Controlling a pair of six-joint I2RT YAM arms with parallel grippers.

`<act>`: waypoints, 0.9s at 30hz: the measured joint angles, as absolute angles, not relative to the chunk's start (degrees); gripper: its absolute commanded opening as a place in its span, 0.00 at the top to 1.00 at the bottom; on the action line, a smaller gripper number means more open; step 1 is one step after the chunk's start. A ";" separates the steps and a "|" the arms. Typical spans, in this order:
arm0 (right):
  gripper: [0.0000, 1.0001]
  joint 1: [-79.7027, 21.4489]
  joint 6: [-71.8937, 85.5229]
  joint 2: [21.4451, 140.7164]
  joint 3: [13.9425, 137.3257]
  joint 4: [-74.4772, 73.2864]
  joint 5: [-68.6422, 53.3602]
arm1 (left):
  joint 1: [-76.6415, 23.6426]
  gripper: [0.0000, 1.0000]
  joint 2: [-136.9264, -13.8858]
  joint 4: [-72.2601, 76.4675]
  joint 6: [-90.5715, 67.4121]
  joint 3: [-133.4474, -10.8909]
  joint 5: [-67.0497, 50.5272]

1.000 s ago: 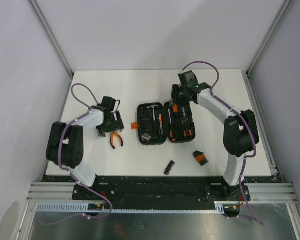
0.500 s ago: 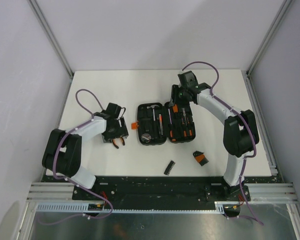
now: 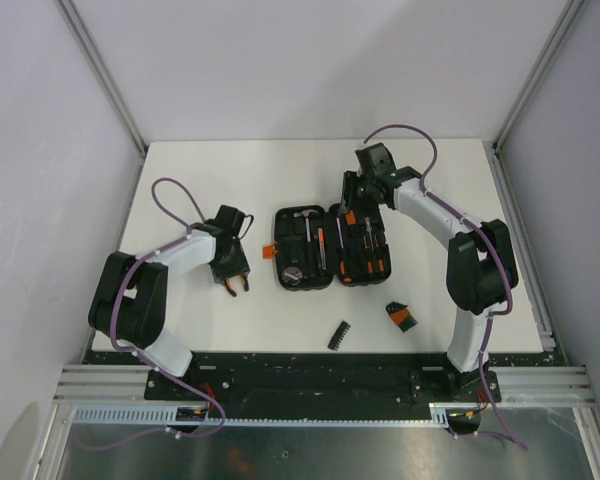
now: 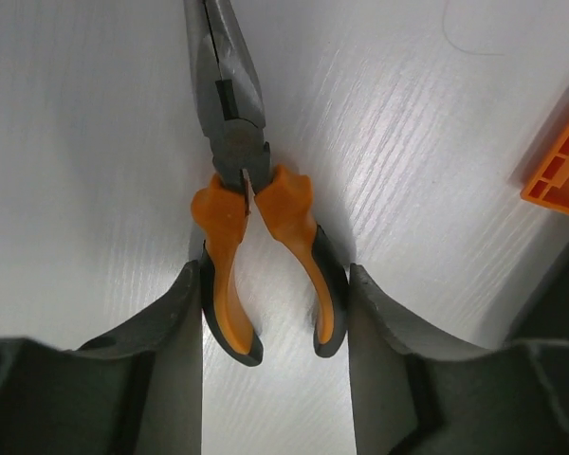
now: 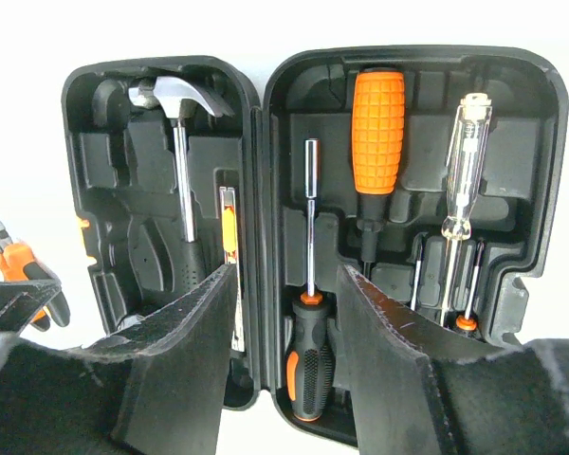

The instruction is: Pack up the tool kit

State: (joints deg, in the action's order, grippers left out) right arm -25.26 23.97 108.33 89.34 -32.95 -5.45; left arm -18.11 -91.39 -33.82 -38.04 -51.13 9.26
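between pale walls, a white table bears the open tool kit.

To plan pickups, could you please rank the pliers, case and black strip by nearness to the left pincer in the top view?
1. Pliers, within the left pincer.
2. Case, to its right.
3. Black strip, farther right, by the near edge.

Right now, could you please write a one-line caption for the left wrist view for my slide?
Left gripper straddles the handles of the orange-handled pliers lying flat on the white table.
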 measured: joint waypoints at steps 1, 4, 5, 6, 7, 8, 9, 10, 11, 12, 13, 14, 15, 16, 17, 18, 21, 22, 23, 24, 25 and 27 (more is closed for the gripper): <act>0.49 -25.26 23.94 108.33 89.34 -32.95 -5.43 | -18.11 0.75 -91.39 -33.71 -38.19 -51.20 9.17; 0.49 -25.26 23.94 108.33 89.34 -32.95 -5.43 | -18.15 0.90 -91.39 -33.56 -37.78 -51.46 9.28; 0.49 -25.26 23.97 108.33 89.34 -32.97 -5.43 | -18.22 0.94 -91.42 -33.61 -37.43 -51.51 9.39; 0.49 -25.26 23.97 108.33 89.34 -32.97 -5.43 | -18.24 0.97 -91.39 -33.65 -37.30 -51.57 9.39; 0.49 -25.23 23.94 108.33 89.34 -32.97 -5.43 | -18.31 0.99 -91.39 -33.85 -36.99 -51.79 9.50; 0.49 -25.21 23.97 108.33 89.34 -32.97 -5.43 | -18.46 0.99 -91.39 -34.00 -36.64 -52.14 9.54; 0.49 -25.17 23.97 108.33 89.34 -32.97 -5.43 | -18.72 1.00 -91.35 -34.06 -36.27 -52.60 9.67; 0.49 -25.15 23.97 108.33 89.34 -32.99 -5.43 | -19.05 1.00 -91.22 -34.11 -35.79 -53.19 9.74; 0.49 -25.10 23.97 108.33 89.34 -32.97 -5.41 | -19.42 1.00 -90.96 -34.11 -35.48 -53.82 9.72; 0.49 -25.04 23.97 108.33 89.34 -32.99 -5.41 | -19.79 1.00 -90.52 -34.09 -35.29 -54.43 9.69; 0.49 -24.99 23.97 108.33 89.34 -32.99 -5.41 | -20.12 1.00 -89.93 -34.09 -34.96 -55.02 9.61; 0.49 -24.95 23.97 108.33 89.34 -32.99 -5.39 | -20.36 1.00 -89.23 -34.09 -34.83 -55.64 9.39; 0.49 -24.91 23.97 108.33 89.34 -32.99 -5.39 | -20.53 1.00 -88.53 -34.09 -34.54 -56.23 9.13; 0.49 -24.88 23.97 108.33 89.34 -33.01 -5.39 | -20.71 1.00 -87.90 -34.15 -34.44 -56.93 8.86; 0.49 -24.88 23.97 108.33 89.34 -33.04 -5.34 | -20.91 1.00 -87.37 -34.15 -34.37 -57.74 8.69; 0.50 -24.88 23.97 108.33 89.34 -33.06 -5.30 | -21.15 1.00 -87.07 -34.17 -34.17 -58.65 8.54; 0.50 -24.84 23.97 108.33 89.34 -33.23 -5.19 | -22.22 1.00 -87.02 -34.20 -33.69 -61.78 7.53; 0.50 -24.80 23.97 108.33 89.34 -33.28 -5.06 | -22.85 1.00 -87.09 -34.30 -33.39 -63.07 7.11; 0.50 -24.75 23.97 108.33 89.34 -33.39 -5.02 | -23.64 1.00 -87.29 -34.41 -33.08 -64.51 6.85; 0.50 -24.67 23.97 108.31 89.34 -33.52 -4.99 | -24.49 1.00 -87.74 -34.44 -32.91 -66.08 6.63; 0.50 -24.56 23.97 108.29 89.27 -33.61 -4.97 | -25.45 1.00 -88.47 -34.41 -32.75 -67.77 6.31; 0.50 -24.27 23.97 108.09 88.92 -33.63 -4.95 | -27.46 1.00 -90.72 -34.24 -32.47 -71.22 5.65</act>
